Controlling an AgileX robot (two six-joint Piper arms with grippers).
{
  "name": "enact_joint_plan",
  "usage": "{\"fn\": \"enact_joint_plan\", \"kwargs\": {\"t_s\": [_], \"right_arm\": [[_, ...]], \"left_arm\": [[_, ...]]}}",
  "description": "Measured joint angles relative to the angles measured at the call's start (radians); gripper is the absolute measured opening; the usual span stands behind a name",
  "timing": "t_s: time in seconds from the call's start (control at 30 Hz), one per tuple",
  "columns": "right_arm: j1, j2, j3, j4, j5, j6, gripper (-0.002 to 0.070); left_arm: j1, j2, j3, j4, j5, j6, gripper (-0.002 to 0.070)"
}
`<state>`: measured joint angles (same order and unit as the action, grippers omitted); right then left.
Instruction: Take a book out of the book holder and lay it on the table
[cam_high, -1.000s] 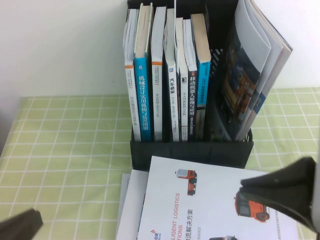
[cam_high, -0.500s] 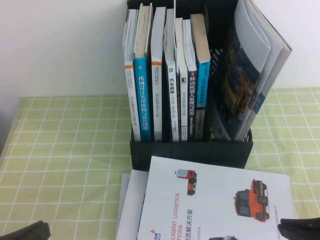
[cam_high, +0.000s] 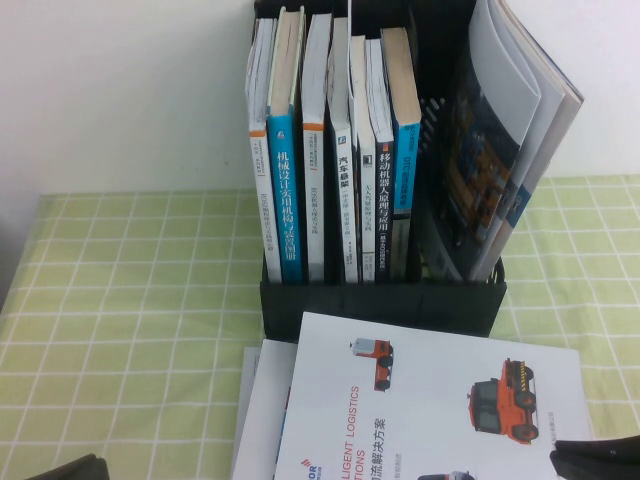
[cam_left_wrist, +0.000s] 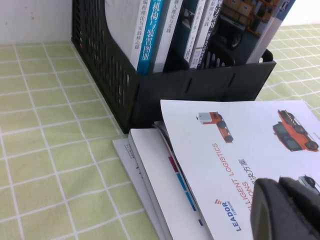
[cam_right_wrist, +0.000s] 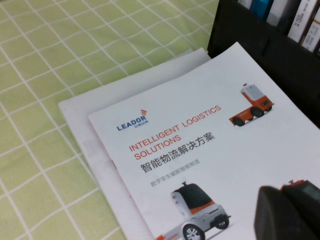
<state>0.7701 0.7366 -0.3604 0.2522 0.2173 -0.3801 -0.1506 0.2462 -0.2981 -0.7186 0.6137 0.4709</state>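
The book already lies flat on the table, white truck cover up, on top of a couple of other thin white booklets just in front of the book holder. You can treat the main job as done; what looks left is only to park the arms.

Your right gripper sits at the near right edge over the book's corner, shut and holding nothing. Your left gripper barely shows at the near left edge, and you cannot tell its state.

The green checked cloth lies smooth. The holder has upright books and a leaning magazine, with a plain white wall behind.
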Motion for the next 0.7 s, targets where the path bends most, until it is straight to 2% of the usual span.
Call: {"fn": "enact_joint_plan", "kwargs": {"t_s": [0.1, 0.23, 0.37, 0.5, 0.57, 0.7], "right_arm": [[0.000, 0.009, 0.000, 0.000, 0.000, 0.000, 0.0001], [0.000, 0.010, 0.000, 0.002, 0.002, 0.000, 0.0001], [0.000, 0.010, 0.000, 0.005, 0.004, -0.002, 0.0001], [0.000, 0.010, 0.000, 0.005, 0.006, -0.003, 0.0001], [0.000, 0.010, 0.000, 0.007, 0.006, -0.003, 0.0001], [0.000, 0.010, 0.000, 0.007, 0.006, -0.003, 0.0001]], "left_arm": [[0.000, -0.003, 0.011, -0.004, -0.004, 0.000, -0.0003], [0.019, -0.078, 0.048, 0.066, -0.113, -0.015, -0.0003], [0.068, -0.180, 0.130, 0.283, -0.271, -0.212, -0.0003], [0.112, -0.250, 0.242, 0.520, -0.313, -0.497, -0.0003], [0.113, -0.255, 0.298, 0.568, -0.315, -0.570, -0.0003], [0.113, -0.257, 0.321, 0.620, -0.282, -0.603, -0.0003]]}}
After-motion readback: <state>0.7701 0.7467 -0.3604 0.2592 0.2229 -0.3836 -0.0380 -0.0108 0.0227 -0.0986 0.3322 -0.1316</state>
